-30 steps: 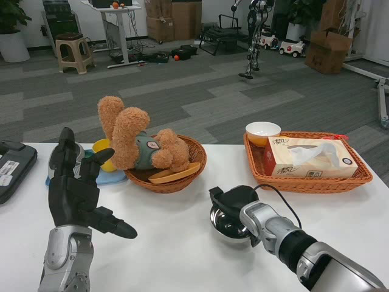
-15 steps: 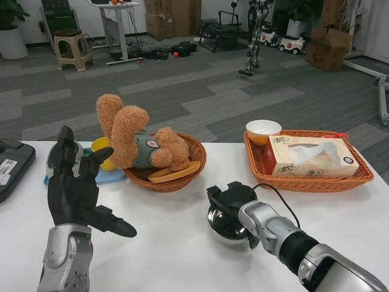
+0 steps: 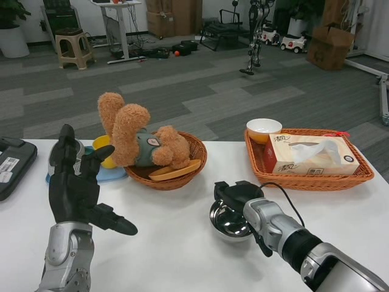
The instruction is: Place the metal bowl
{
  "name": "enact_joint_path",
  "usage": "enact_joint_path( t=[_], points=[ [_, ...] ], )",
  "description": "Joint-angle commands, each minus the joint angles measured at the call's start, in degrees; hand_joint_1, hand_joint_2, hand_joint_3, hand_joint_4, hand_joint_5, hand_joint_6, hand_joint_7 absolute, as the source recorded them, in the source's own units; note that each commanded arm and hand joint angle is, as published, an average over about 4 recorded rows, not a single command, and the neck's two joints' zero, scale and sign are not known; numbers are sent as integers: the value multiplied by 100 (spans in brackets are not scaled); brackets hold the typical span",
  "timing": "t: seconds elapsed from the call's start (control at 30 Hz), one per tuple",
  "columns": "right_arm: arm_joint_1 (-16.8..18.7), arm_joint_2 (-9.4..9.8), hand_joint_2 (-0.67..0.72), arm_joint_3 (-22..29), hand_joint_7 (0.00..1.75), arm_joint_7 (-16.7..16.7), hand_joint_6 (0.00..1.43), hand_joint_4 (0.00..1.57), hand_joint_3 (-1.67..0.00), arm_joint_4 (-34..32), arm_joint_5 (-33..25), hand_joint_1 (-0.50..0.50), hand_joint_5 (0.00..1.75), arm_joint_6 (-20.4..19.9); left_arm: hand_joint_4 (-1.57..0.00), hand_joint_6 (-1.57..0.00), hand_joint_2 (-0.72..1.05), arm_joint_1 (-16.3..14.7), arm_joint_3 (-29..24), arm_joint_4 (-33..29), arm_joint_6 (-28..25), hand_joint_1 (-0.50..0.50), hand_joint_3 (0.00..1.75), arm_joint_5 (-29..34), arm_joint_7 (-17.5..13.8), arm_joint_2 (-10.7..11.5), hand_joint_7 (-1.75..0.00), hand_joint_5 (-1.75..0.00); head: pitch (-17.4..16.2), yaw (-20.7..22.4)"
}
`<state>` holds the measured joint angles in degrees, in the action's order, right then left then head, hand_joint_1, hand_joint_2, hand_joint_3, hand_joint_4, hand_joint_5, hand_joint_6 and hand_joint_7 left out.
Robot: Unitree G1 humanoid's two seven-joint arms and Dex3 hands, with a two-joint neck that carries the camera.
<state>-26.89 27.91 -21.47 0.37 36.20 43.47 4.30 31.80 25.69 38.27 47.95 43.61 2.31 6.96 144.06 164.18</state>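
The right hand [image 3: 238, 193] sits on the far rim of the metal bowl [image 3: 229, 221], fingers curled over the edge at about twelve o'clock of the bowl; it looks to be opening off that rim, though the fingertips inside the bowl are partly hidden. The bowl lies directly under and just toward six o'clock of the hand, mouth up, near the middle of the white bench [image 3: 176, 243]; its base is resting on the bench. Being round, it has no long axis to line up, so the release turns only on the fingers coming clear of the rim. The right hand is on the bowl, the left well apart from it. At about eleven o'clock from the bowl stands a round wicker basket [image 3: 194, 159] holding a teddy bear [image 3: 143, 141]; at about two o'clock a rectangular wicker tray [image 3: 304, 180] carries a tissue box [image 3: 310, 157] and a small cup [image 3: 264, 129]. The left hand [image 3: 76, 185] waits at nine o'clock, raised, fingers spread, holding nothing
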Motion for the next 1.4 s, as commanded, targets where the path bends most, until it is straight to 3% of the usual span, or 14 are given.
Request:
enact_joint_path(
  t=[0.03, 0.23, 0.37, 0.43, 0.67, 0.77, 0.87, 1.17, 1.23, 1.4],
  points=[
    [129, 59, 72, 260, 84, 40, 0, 0, 0, 39, -206, -44, 10, 27, -108, 0, -19, 32, 2, 40, 48, -46, 0, 38, -3, -2, -7, -133, 7, 11],
    [378, 18, 72, 939, 56, 38, 0, 0, 0, -320, -449, -46, 0, -158, -108, 0, -19, 28, 6, 40, 57, -46, 0, 55, -3, -2, -7, -133, 13, 22],
    [512, -20, 72, 1299, 19, 36, 1, 0, 0, -623, -715, -46, 0, -300, -108, 0, -19, 28, 13, 40, 57, -46, 0, 55, -3, 5, -7, -133, 12, 22],
    [602, -48, 72, 1519, 9, 38, 1, 0, 0, -834, -953, -46, 0, -402, -108, 0, -19, 28, 15, 40, 57, -46, 0, 57, -3, 7, -7, -133, 45, 33],
    [991, -207, 72, 2202, 0, 31, 0, 0, 0, -1761, -1869, -46, 0, -804, -108, 0, -17, -5, -5, 25, 57, -46, 0, 57, -3, 7, -7, -133, 67, 85],
    [1241, -374, 72, 2692, 0, -22, 0, 0, 0, -2231, -2992, -46, 0, -1469, -108, 0, -17, -25, -27, 22, 63, -46, 0, 55, -3, 9, -7, -133, 69, 81],
    [1327, -457, 72, 2855, 5, -191, 0, 0, 0, -2293, -3978, -46, 0, -2170, -108, 0, -19, -25, -25, 22, 65, -46, 0, 60, -3, 16, -7, -133, 94, 78],
    [1397, -442, 72, 2529, 10, -1008, 0, 0, 0, -1453, -6083, -45, 0, -4499, -108, 0, -17, 10, -20, 29, 65, -46, 0, 60, -3, 33, -7, -133, 447, 288],
    [1397, -435, 69, 2485, 17, -1173, 0, 0, 0, -1337, -6312, -43, 5, -4822, -108, 0, -17, 10, -23, 25, 65, -46, 0, 60, -3, 33, -7, -133, 585, 371],
    [1397, -435, 66, 2419, 33, -1478, 0, 0, 0, -1146, -6742, -42, 44, -5453, -108, 0, -19, -7, -38, 14, 65, -46, 0, 60, -3, 33, -7, -133, 890, 537]
  ],
)
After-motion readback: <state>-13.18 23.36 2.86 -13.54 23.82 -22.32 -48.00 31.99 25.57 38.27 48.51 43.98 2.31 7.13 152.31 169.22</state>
